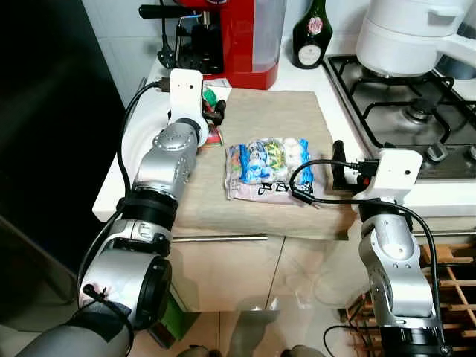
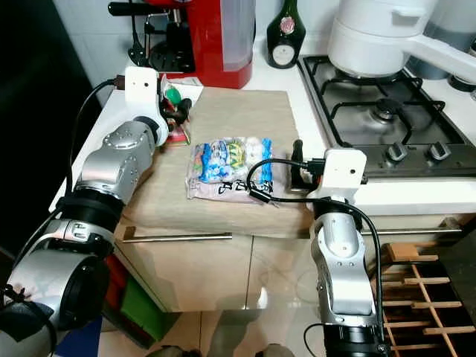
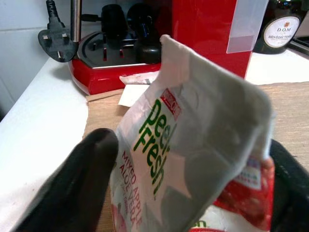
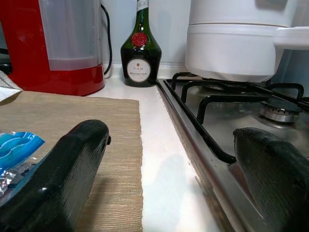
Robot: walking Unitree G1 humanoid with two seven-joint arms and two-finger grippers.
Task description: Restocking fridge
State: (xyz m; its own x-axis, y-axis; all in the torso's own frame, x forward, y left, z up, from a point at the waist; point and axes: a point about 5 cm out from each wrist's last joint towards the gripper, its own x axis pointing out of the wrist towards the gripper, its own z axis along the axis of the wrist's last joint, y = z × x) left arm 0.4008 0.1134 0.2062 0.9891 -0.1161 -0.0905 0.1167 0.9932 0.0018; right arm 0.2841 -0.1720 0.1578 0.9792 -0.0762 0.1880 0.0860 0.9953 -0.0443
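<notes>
My left gripper is at the back left of the beige mat, shut on a white Peel Fresh juice pack with green and red print. The pack stands tilted between the black fingers. A clear bag of blue, green and white packets lies in the middle of the mat. My right gripper rests low at the mat's right edge beside the hob, open, with nothing between its fingers.
A red coffee machine and a dark bottle stand at the back of the counter. The gas hob with a white pot is on the right. A dark fridge side is at left, a wooden rack lower right.
</notes>
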